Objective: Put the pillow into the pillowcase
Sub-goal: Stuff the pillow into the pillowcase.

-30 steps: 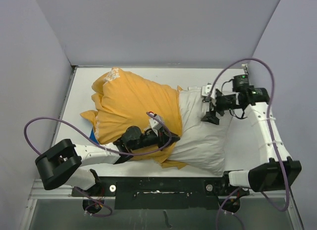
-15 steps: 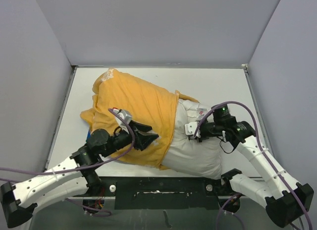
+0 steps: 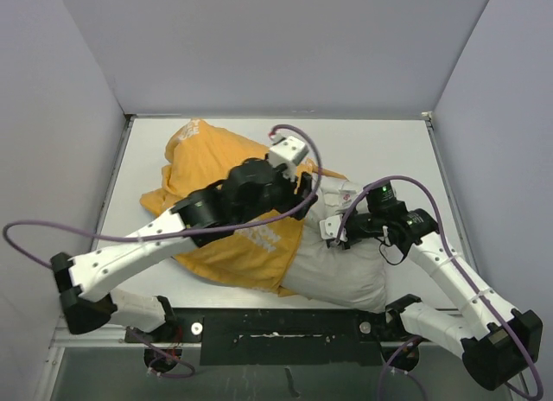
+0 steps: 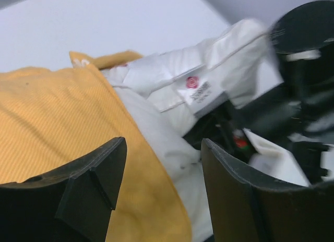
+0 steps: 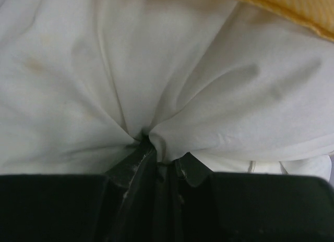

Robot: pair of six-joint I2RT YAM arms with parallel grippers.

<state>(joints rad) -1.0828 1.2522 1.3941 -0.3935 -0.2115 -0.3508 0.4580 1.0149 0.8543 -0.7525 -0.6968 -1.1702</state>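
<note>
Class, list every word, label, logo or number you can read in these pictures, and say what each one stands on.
No text can be read here.
On the sewn label of the pillow: a round red logo above lines of grey print, too blurred to read.
On the pillowcase: pale marks on the yellow fabric, too small to read.

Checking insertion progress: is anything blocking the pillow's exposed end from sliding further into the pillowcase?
No separate object does. The pillow juts out of the pillowcase mouth, and the shut right gripper is pinching its fabric. The open left gripper hangs over the case's edge. Whether it touches the fabric is unclear.
</note>
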